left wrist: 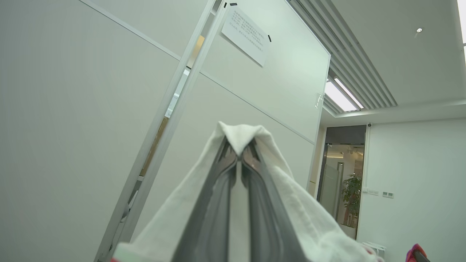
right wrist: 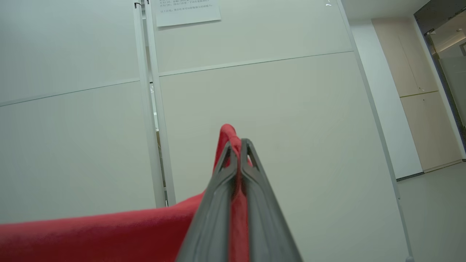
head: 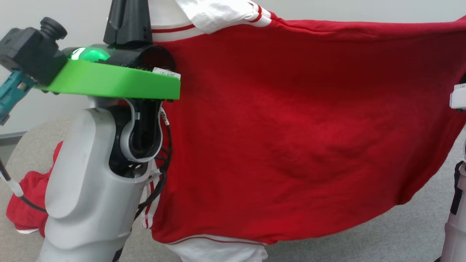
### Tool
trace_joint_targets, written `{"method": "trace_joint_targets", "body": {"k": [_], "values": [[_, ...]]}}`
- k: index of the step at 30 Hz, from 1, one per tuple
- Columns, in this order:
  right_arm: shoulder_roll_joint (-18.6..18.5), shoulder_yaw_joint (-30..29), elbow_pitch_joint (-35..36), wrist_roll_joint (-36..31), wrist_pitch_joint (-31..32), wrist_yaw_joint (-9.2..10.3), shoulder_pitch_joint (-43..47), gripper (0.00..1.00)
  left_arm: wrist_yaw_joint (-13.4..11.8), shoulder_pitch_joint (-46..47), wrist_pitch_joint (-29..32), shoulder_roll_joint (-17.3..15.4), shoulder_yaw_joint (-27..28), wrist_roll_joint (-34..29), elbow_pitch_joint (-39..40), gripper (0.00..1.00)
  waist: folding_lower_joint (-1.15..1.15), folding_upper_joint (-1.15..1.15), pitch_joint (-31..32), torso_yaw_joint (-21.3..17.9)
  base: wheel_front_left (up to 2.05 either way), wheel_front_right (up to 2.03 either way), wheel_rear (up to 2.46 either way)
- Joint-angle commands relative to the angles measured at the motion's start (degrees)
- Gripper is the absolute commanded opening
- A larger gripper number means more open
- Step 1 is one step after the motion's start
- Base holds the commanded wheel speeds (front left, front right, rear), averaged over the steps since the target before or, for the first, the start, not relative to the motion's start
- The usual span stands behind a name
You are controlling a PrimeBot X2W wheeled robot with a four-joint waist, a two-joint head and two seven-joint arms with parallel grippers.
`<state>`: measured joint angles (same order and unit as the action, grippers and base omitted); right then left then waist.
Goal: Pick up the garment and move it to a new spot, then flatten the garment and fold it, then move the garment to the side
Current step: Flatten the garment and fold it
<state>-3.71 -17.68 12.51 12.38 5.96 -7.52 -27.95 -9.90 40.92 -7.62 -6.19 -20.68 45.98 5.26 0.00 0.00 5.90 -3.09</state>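
The left hand (left wrist: pixel 238 153) is clamping white trim, its fingers pressed together through the cloth. The right hand (right wrist: pixel 236 145) is pinching a red edge just as tightly. Between them the garment (head: pixel 291 127) is hanging in the air, stretched wide, with its hem dangling over the table. To do this well, I'd say both hands should be travelling level with the top edge taut, so the cloth is landing flat, not bunching. A sleeve (head: pixel 29 203) is drooping at the left and could be snagging. The garment is bound for a surface, not for any container.
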Motion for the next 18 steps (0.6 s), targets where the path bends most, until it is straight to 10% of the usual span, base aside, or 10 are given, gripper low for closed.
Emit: {"method": "trace_joint_targets", "body": {"k": [1,12,18], "values": [[0.28,-0.54,-0.12,0.13,1.12,0.06,0.63,0.00,-0.53,1.03,1.02,-0.73,-0.28,-0.33,-0.68,0.00,0.00,0.00,-0.91,-0.03,0.00,0.00,0.00],[-1.87,-0.09,-19.76,-0.39,3.55,0.04,-21.65,0.00,2.70,20.85,12.51,-7.58,-5.14,-6.98,-17.88,0.00,0.00,0.00,-19.98,-2.01,0.00,0.00,0.00],[-5.06,0.69,-39.36,0.06,-2.84,0.05,-43.85,0.00,5.81,40.02,10.53,-4.73,-3.97,-8.26,-35.68,0.00,0.00,0.00,-30.04,-1.24,0.00,0.00,0.00]]}}
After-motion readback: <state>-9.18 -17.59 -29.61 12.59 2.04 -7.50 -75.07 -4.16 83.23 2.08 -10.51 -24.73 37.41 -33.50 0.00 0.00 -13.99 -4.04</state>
